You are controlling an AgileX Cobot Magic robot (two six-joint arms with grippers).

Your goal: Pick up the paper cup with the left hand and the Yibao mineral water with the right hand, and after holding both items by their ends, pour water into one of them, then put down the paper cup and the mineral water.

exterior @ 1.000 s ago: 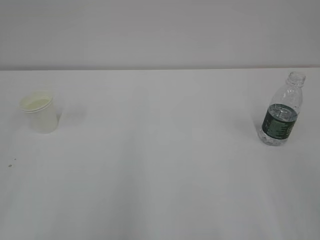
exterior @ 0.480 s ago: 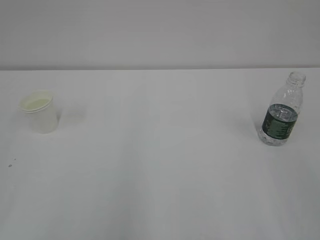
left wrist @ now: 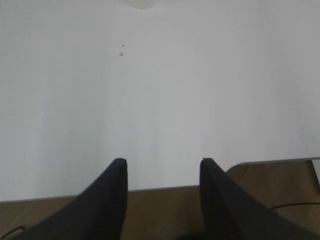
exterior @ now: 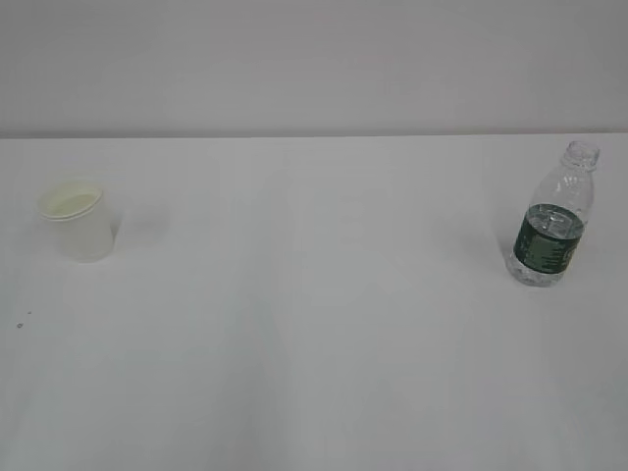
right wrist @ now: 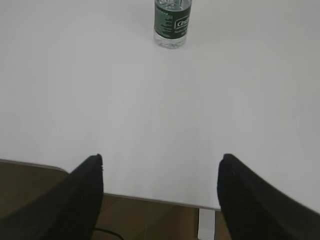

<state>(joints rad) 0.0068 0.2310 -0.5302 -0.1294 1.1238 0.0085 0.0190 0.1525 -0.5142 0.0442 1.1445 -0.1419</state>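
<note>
The paper cup [exterior: 77,218] stands upright at the left of the white table; only its base shows at the top edge of the left wrist view [left wrist: 141,4]. The Yibao mineral water [exterior: 552,222], clear with a dark green label and no cap, stands upright at the right; its lower half shows in the right wrist view [right wrist: 172,22]. My left gripper [left wrist: 161,162] is open and empty over the table's near edge, far from the cup. My right gripper [right wrist: 161,159] is open wide and empty at the near edge, far from the bottle. Neither gripper shows in the exterior view.
The white table [exterior: 314,324] runs to a pale wall at the back. Two tiny specks [left wrist: 121,53] lie on the table in front of the cup. The table's near edge [right wrist: 150,198] and brown floor show under both grippers.
</note>
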